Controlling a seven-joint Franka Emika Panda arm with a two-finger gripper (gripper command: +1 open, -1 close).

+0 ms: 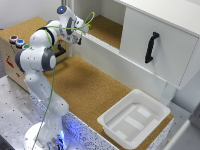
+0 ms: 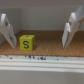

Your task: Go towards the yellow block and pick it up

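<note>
One yellow block [image 2: 27,42] is seen in the wrist view, standing on the cork floor [image 2: 47,49] of the cabinet's open compartment, near that floor's front edge and short of the back wall. It is a small cube with crisp edges, a smooth painted face and a dark letter "S" printed on the side turned toward the camera. No long axis is offered by a cube, so its flat opposite faces can be taken from either pair of sides.

The gripper [image 2: 38,29] is spread wide and holds nothing. The block is not centred between the fingers [image 2: 69,31]: it is set well toward one finger and apart from the other, and it lies farther in, beyond the fingertips. A sideways correction toward the block, then an advance into the compartment, is judged to be what the grasp turns on.

In the exterior view the arm [image 1: 39,59] is seen reaching into the compartment at the cabinet's [image 1: 150,35] open side; the block itself is hidden there. A white plastic tray [image 1: 116,125] rests on the cork worktop [image 1: 85,85], near its front corner, well apart from the gripper.
</note>
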